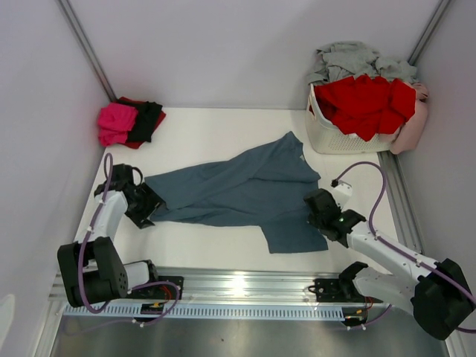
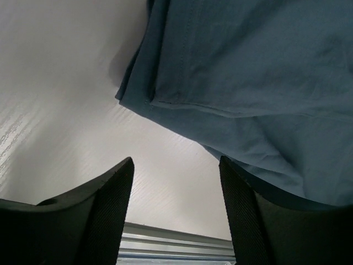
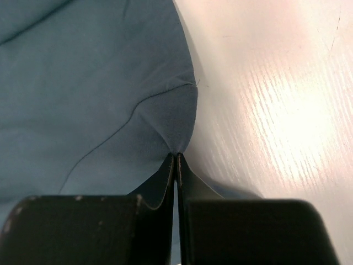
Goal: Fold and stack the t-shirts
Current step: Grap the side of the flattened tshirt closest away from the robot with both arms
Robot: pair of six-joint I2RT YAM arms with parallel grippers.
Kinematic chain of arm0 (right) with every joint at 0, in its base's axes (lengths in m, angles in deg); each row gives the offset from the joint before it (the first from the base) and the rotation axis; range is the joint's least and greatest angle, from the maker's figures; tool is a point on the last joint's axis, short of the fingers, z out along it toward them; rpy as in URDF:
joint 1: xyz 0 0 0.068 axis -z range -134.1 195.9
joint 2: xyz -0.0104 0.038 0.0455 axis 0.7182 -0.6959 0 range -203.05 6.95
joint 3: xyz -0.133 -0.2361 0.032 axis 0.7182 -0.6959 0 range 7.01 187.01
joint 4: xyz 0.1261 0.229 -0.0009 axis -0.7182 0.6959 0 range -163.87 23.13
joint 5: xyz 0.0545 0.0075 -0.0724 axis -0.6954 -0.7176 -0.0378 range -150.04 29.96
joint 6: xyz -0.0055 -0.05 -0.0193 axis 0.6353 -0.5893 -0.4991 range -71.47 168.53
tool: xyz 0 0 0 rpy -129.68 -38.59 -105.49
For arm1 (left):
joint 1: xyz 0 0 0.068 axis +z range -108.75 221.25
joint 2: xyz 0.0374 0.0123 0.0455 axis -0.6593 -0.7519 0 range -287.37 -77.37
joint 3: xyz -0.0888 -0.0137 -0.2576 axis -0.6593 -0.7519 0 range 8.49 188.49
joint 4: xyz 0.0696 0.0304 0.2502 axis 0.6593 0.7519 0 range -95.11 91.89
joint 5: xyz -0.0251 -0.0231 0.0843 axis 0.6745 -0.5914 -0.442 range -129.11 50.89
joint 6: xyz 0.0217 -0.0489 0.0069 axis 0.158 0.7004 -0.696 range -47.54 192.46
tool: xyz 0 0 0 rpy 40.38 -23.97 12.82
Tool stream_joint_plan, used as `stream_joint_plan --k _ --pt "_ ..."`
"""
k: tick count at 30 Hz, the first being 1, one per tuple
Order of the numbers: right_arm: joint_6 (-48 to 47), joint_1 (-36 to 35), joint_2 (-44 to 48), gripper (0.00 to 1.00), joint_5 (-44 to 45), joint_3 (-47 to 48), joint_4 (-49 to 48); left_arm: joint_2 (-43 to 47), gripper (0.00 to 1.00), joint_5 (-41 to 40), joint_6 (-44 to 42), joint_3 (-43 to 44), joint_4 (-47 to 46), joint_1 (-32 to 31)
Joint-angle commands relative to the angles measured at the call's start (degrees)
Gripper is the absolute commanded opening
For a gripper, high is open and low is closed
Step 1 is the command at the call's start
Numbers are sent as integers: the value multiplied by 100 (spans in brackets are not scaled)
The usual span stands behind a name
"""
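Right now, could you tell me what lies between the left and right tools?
The slate-blue t-shirt stretches from the open left tool to the right tool, which pinches its edge; the top view shows it.

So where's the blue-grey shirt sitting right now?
In the top view the blue-grey t-shirt lies spread across the middle of the white table, the right gripper pinching its right edge and the open left gripper at its left end.
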Motion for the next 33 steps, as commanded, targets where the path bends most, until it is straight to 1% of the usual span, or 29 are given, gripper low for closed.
stream_joint_plan --k 1,4,7,11,16,20,24,26,27,29,30,33 --pt "106 -26 -157 0 340 230 -25 -60 66 142 -124 8 8 -174" --pt "88 -35 -192 0 348 222 -86 -174 60 -24 -151 114 25 -201" --pt "27 -35 -183 0 340 213 -148 -508 57 -86 -177 272 122 -218" --pt "-79 -35 -201 0 366 274 -201 -781 59 -271 -186 290 166 -324" --pt "-105 -35 -192 0 340 310 -271 -1131 64 -420 -168 412 184 -429" --pt "-97 -35 -166 0 322 336 -280 -1466 62 -587 -160 694 245 -535" --pt "-123 -35 -96 0 305 362 -263 -1747 49 -544 -168 896 184 -553" --pt "-149 -35 -43 0 313 380 -228 -1888 46 -552 -168 931 166 -570" --pt "-158 -35 -16 0 322 380 -219 -1932 42 -544 -186 940 140 -605" --pt "-158 -35 54 0 331 363 -192 -2028 39 -535 -203 923 96 -623" --pt "-158 -35 72 0 348 354 -184 -2046 34 -474 -229 905 78 -632" --pt "-167 -35 115 0 357 336 -183 -2090 27 -456 -239 861 -1 -667"
